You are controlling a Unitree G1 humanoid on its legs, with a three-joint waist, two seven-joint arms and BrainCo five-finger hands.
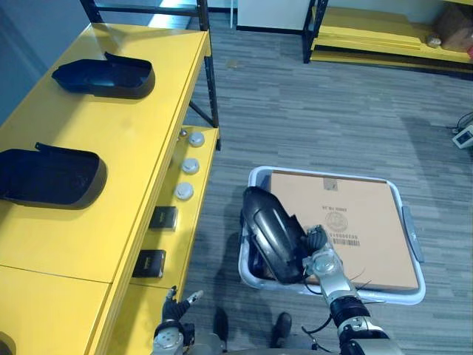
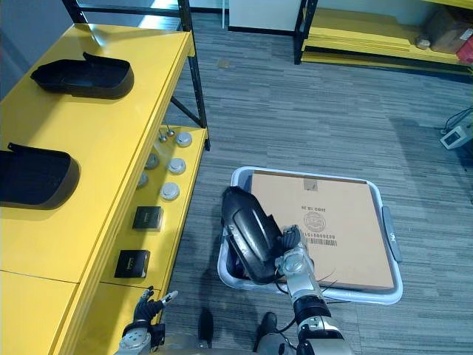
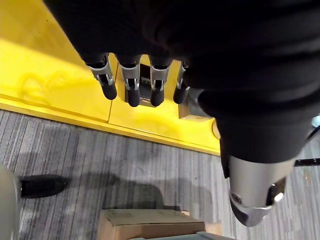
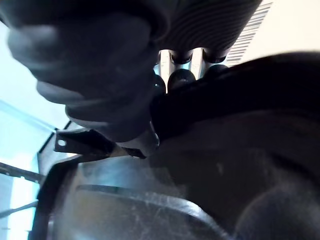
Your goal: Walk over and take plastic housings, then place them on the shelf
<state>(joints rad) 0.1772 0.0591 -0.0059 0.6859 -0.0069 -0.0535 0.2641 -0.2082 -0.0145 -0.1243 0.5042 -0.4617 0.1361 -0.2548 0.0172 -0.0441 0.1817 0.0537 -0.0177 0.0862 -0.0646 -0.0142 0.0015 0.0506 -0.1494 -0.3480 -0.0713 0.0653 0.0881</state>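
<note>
Slippage is the chief risk: the right hand grips the housing by one edge only, so the long black shell hangs off to one side and could twist loose on the walk to the shelf. Its lower end overlaps the left corner of the bin, so a careless lift could snag the rim or the cardboard. Setting it down carelessly might also knock the far housing at upper left or the near housing at mid left. In the right wrist view the fingers are curled tight on the shell's edge. The housing lies at lower centre of the frame, rising up and left from the hand at its lower right. The left hand hangs at bottom left beside the shelf, fingers straight, holding nothing.
</note>
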